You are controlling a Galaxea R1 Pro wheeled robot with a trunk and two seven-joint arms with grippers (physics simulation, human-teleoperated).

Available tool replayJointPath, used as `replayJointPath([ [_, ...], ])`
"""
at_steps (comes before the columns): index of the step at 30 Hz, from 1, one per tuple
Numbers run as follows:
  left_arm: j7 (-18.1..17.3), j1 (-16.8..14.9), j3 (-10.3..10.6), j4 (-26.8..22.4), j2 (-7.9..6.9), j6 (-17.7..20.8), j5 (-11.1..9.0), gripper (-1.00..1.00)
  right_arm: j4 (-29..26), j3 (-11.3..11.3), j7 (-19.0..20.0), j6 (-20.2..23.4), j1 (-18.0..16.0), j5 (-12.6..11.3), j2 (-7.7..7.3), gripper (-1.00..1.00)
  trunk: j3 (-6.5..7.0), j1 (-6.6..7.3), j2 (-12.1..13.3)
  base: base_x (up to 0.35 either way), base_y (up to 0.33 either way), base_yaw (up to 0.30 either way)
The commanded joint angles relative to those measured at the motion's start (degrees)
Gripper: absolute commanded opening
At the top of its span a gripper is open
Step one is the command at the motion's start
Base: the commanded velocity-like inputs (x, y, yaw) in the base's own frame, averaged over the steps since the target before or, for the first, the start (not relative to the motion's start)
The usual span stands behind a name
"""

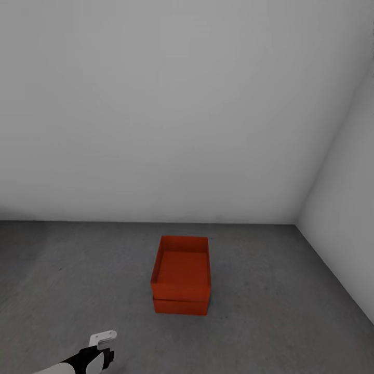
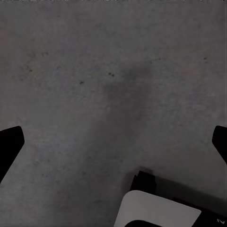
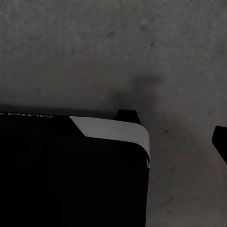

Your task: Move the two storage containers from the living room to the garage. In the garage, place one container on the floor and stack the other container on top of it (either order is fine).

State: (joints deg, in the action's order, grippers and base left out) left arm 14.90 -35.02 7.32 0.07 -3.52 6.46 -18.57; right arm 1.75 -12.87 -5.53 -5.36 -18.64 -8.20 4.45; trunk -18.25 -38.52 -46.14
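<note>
I am seeing 2 storage containers (image 1: pixel 181 283) stacked at 12 o'clock on the garage floor (image 1: pixel 270 291); my left gripper (image 2: pixel 113 142) is spreading wide, holding nothing.

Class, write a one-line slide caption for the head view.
Two orange-red storage containers stacked on the grey concrete floor near the white wall; left gripper low in front.

The left arm (image 1: pixel 78 361) hung low with its gripper (image 2: pixel 113 142) pointing down at the floor (image 2: pixel 94 71), fingers spread wide; the right gripper (image 3: pixel 220 142) seemed open too.
</note>
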Motion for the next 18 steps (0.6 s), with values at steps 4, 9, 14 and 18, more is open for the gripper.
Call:
replayJointPath([
  [4, 0.1, 0.0, 0.5, 0.0, 0.0, 0.2, -0.4, 1.0, 0.2, -0.5, -0.1, -0.4, -0.1, -0.6, 0.04, 1.0, 0.3, -0.01, -0.1, 0.0, 0.0, 0.0],
  [9, 0.1, 0.0, 0.5, 0.0, 0.0, 0.2, -0.4, 1.0, 0.2, -0.5, -0.1, -0.3, -0.1, -0.6, 0.04, 1.0, 0.76, -0.01, -0.1, 0.0, 0.0, 0.0],
  [14, 0.1, 0.0, 0.5, 0.0, 0.0, 0.2, -0.4, 1.0, 0.2, -0.5, -0.1, -0.4, -0.1, -0.6, 0.04, 1.0, 1.21, -0.01, -0.1, 0.0, 0.0, 0.0],
  [18, 0.1, 0.0, 0.5, 0.0, 0.0, 0.2, -0.4, 1.0, 0.3, -0.5, -0.1, -0.3, -0.1, -0.6, 0.04, 1.0, 1.58, -0.01, -0.1, 0.0, 0.0, 0.0],
])
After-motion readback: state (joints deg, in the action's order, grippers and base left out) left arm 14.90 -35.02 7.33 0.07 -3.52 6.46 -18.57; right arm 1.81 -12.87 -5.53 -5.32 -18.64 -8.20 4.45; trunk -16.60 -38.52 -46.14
